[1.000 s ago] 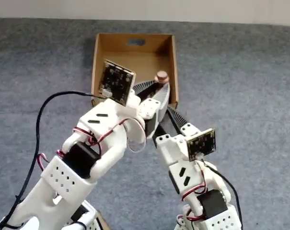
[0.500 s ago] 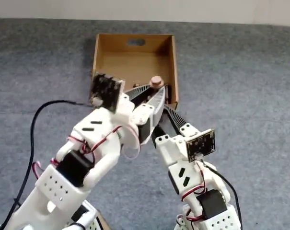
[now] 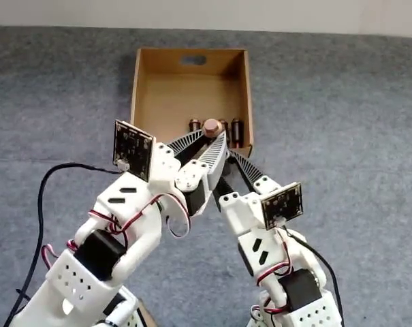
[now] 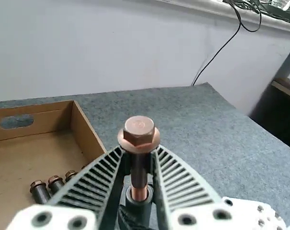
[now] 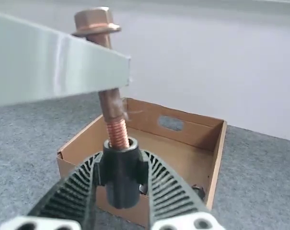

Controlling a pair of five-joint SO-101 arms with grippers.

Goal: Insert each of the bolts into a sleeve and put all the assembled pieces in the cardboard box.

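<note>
left jaws clamped on bolt (image 4: 139, 136) | right jaws clamped on sleeve (image 5: 118, 177) | bolt tip in sleeve mouth, by near wall of cardboard box (image 3: 185, 95) | risk: slight tilt could jam threads, pushing sleeve loose

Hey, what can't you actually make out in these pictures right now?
Right wrist view: how deep the bolt sits in the sleeve; the sleeve's wall hides it.
High view: the sleeve itself, under the bolt head and left gripper.
Left wrist view: how many assembled pieces lie in the cardboard box; the gripper cuts off the row.
</note>
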